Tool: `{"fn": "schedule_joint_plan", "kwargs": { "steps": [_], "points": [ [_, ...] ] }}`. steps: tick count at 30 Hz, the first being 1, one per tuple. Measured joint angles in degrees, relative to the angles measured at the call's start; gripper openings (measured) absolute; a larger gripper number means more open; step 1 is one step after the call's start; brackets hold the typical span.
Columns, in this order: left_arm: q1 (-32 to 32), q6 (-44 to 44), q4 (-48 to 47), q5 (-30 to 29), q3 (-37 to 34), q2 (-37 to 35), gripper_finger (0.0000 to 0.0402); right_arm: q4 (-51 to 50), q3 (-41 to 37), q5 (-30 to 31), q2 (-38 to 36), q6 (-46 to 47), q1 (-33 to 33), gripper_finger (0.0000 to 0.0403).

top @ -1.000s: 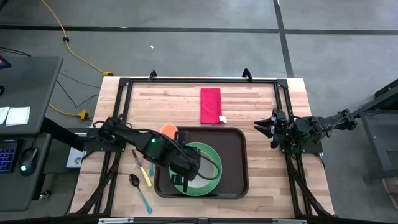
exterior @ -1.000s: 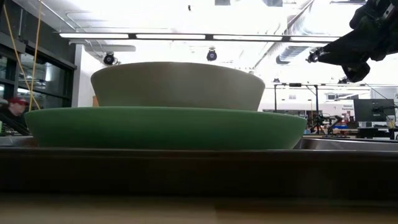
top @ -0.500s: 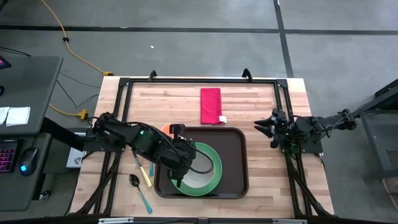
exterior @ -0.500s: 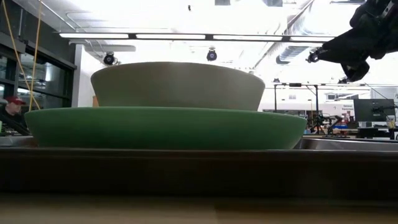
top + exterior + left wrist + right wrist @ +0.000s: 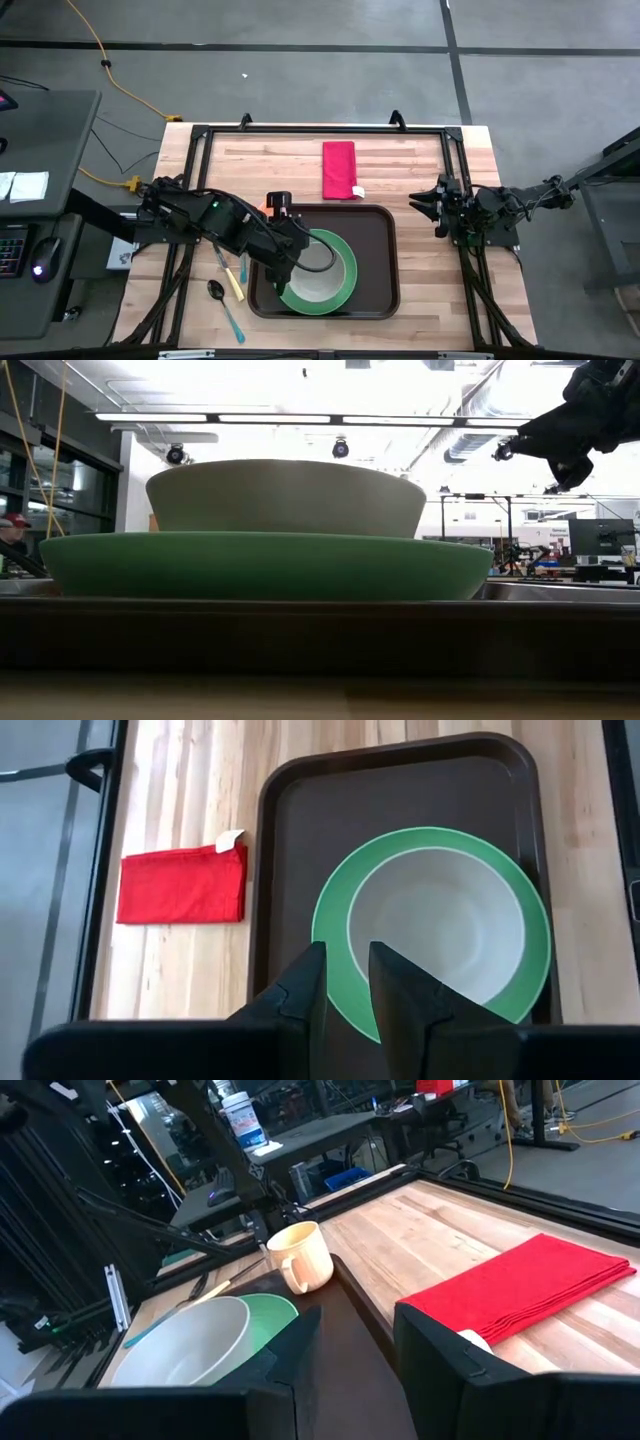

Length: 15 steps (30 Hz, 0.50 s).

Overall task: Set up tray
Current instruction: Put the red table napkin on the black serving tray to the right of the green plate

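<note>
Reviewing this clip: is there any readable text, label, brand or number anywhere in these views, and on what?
No text can be read in any view.
White tag on the red folded cloth napkin: too small to tell if printed.
Label on the white bottle in the room behind: blurred, unreadable.
Dark brown plastic tray, round green plate, white bowl, cream mug: no markings visible.

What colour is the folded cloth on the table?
Red; the cloth shows best in the left wrist view.

Bowl (image 5: 318,257) on plate (image 5: 340,290) in tray (image 5: 380,260); napkin (image 5: 339,170) behind
</note>
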Motion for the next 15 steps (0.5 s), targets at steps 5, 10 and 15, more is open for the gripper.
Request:
{"fn": "schedule_joint_plan", "kwargs": {
  "steps": [5,10,15],
  "points": [
    [0.0,1.01,0.04,-0.88,-0.09,0.09,0.0108,0.0,0.0,0.09,0.0,0.0,-0.01,0.0103],
    [0.0,1.04,0.01,-1.34,-2.12,0.09,0.0108,0.0,0.0,0.08,0.0,0.0,-0.01,0.0103],
    [0.0,0.62,0.0,-1.85,-4.65,0.09,0.0108,0.0,0.0,0.09,0.0,0.0,0.0,0.0103]
  ]
}}
